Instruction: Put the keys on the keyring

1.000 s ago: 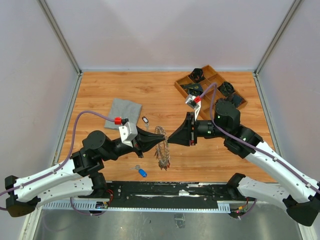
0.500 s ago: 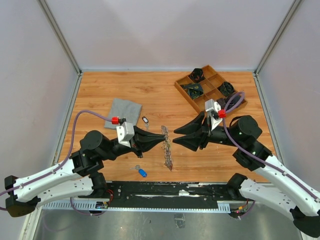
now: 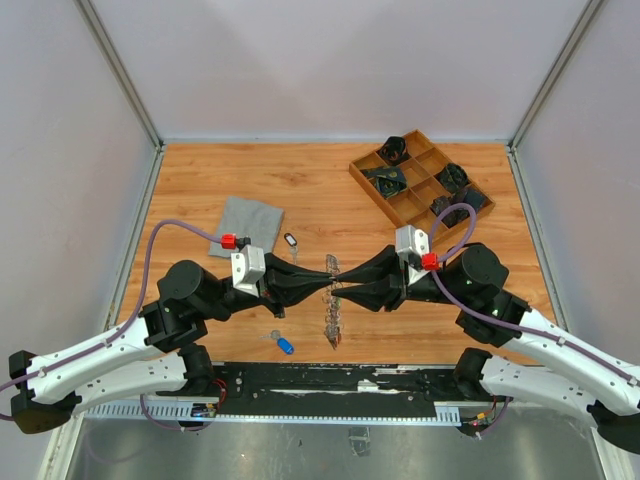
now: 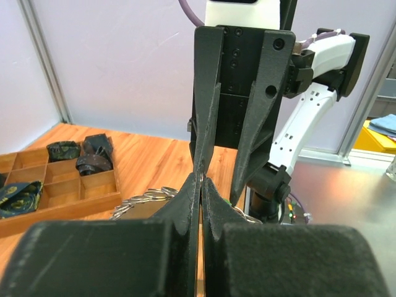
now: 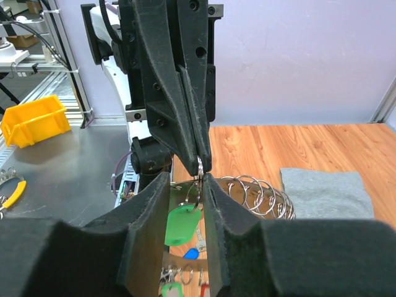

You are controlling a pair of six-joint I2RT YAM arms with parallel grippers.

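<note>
**Overhead view.** On the wooden counter [image 3: 300, 190], your left fingers [image 3: 316, 283] and right fingers [image 3: 352, 291] meet tip to tip, with the keyring [image 3: 331, 318] hanging at their tips.

**Wrist views.** These add what the overhead view hides. Your left fingers are pinched closed on the keyring's wire. Your right fingers stand slightly apart, gripping nothing, and straddle a green-tagged key [image 5: 181, 226] just beneath the left tips.

Wooden table [image 3: 200, 180] with grey cloth [image 3: 247, 226], compartment tray [image 3: 372, 192], blue-tagged key [image 3: 285, 346] and dark-tagged key [image 3: 290, 240]
</note>
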